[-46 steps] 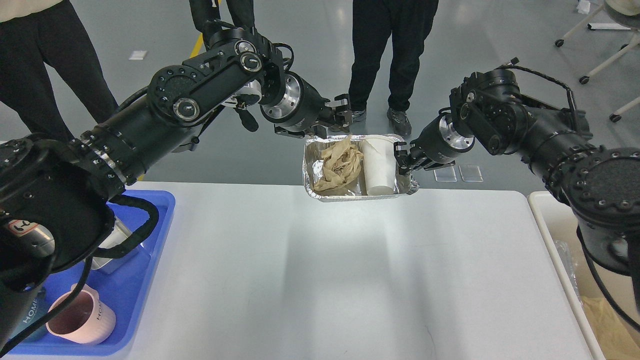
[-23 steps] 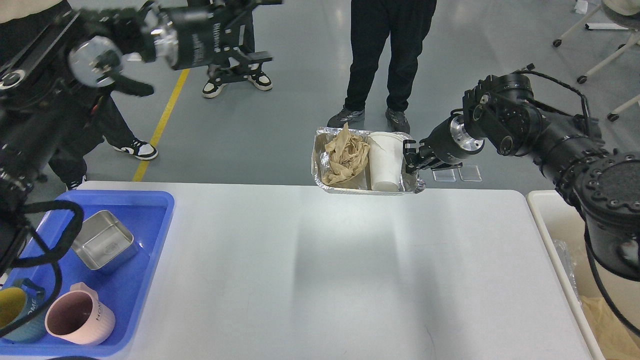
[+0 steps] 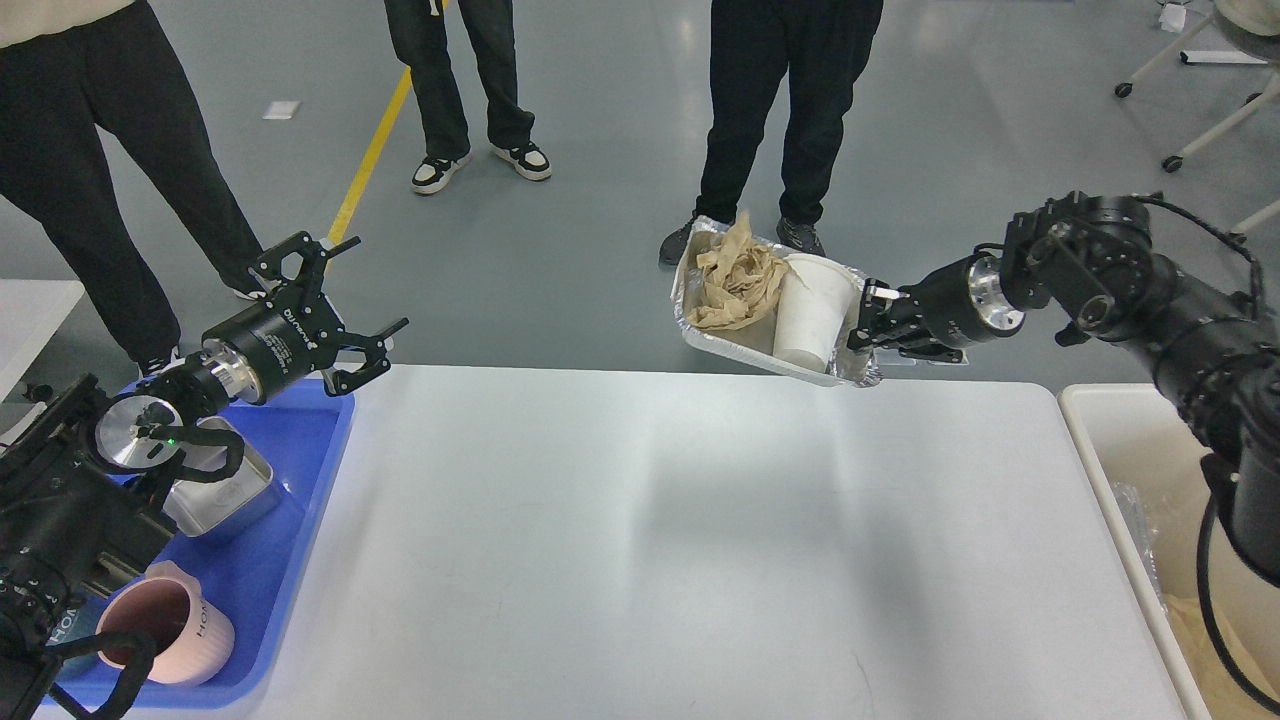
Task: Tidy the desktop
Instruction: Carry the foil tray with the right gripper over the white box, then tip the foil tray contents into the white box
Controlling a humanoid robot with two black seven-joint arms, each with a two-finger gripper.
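Note:
The white desktop fills the lower middle of the head view. My right gripper is shut on the right rim of a foil tray and holds it tilted in the air above the desktop's far edge. In the tray lie crumpled brown paper and a white paper cup. My left gripper is open and empty, above the far corner of the blue tray.
The blue tray at the left holds a metal tin and a pink mug. A beige bin with paper inside stands at the right edge. Three people stand beyond the table.
My left arm has let go of the foil tray and swung left and down over the blue tray. My right gripper has carried the foil tray right, and it now tilts.

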